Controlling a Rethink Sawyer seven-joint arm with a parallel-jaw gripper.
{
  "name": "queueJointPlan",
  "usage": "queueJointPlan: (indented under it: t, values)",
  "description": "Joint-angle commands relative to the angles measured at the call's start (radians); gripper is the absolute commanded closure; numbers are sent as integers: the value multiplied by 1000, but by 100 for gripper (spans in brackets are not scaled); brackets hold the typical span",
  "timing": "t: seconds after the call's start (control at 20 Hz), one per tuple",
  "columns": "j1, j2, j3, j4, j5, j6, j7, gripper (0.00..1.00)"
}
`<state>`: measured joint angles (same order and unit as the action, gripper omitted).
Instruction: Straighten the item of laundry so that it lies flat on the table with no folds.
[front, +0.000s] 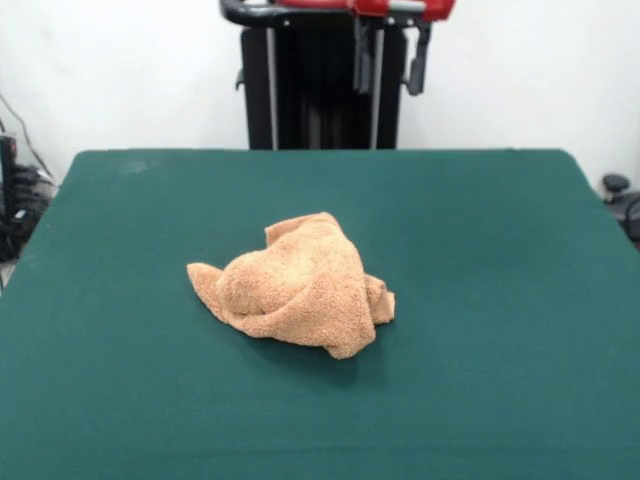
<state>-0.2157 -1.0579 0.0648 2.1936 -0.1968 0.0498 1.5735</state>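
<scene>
While the wide rectangular table covered in dark green felt-like cloth (500, 300) fills most of my front view, nothing on it has been straightened yet: I judge the task to be at its very first step, with the flattening not begun. Behind the table's far edge stands the black pedestal (320, 90), and across its top runs the red and black arm (400, 8), drawn back high and well apart from the cloth. From it the dark gripper (390, 60) hangs down at the top of my view; against the black pedestal its fingers are spread wide apart, and it grips nothing.

Near the middle of the table, a little toward my side, sits the small orange-tan terry-cloth hand towel (300, 285), bunched into a rounded heap. One flap pokes out at the left, a folded edge stands up at the back, and a lumpy corner sticks out at the front right.

My next move, as I judge it, calls for bringing the gripper down over one exposed corner, probably the left flap, pinching only a single layer, then drawing it outward low over the felt so the heap unrolls rather than drags whole.
</scene>
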Motion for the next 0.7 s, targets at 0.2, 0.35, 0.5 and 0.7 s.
queueJointPlan:
  t: [0.2,0.35,0.5,0.7]
  values:
    - [75,202,102,-71,-2,-47,148,0]
    - [115,192,76,-140,36,33,146,0]
    - [140,202,47,-222,63,147,133,0]
    - [141,242,12,-312,83,208,131,0]
